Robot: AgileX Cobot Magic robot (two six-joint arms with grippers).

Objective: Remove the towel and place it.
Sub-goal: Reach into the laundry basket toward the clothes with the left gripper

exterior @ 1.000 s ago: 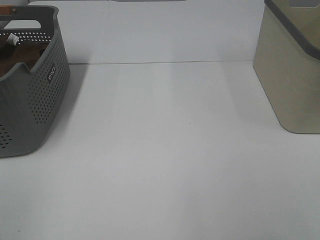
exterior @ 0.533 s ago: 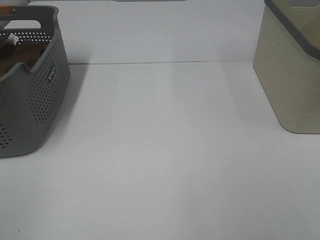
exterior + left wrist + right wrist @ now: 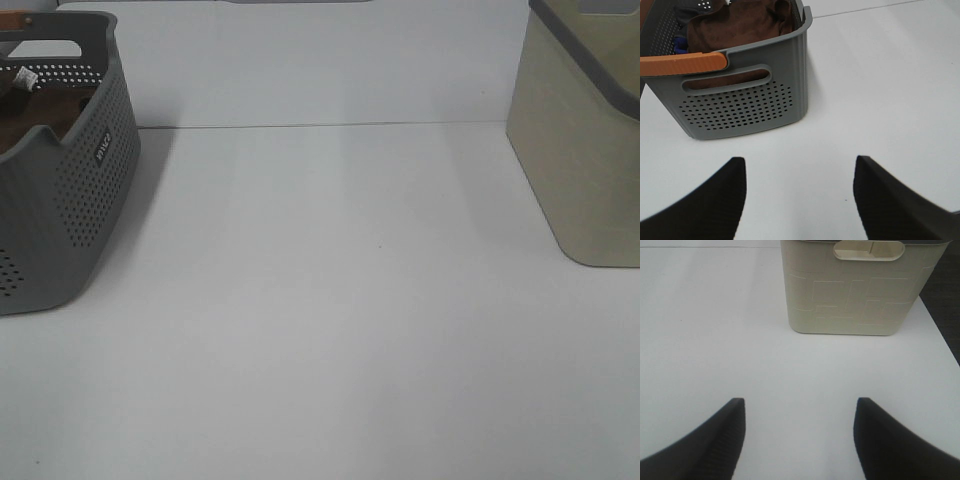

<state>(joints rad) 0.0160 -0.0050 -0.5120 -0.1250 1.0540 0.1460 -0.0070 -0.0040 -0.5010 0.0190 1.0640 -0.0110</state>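
Towel [image 3: 735,25] retrieval, approach. Nearest, my left pincer [image 3: 800,161] hangs spread and empty short of the basket [image 3: 755,100]; the towel lies bunched inside. I should rise over the rim, then descend on the folds. My right pincer [image 3: 800,401], likewise spread, faces the bin [image 3: 860,295].

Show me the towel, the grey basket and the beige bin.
towel [image 3: 742,22]: left wrist view, bunched brown top.
grey basket [image 3: 740,107]: left wrist view, perforated end wall.
beige bin [image 3: 855,300]: right wrist view, front wall.

Much of the towel [image 3: 740,22] hidden in grey basket [image 3: 740,107], beige bin [image 3: 580,170] cropped by edge
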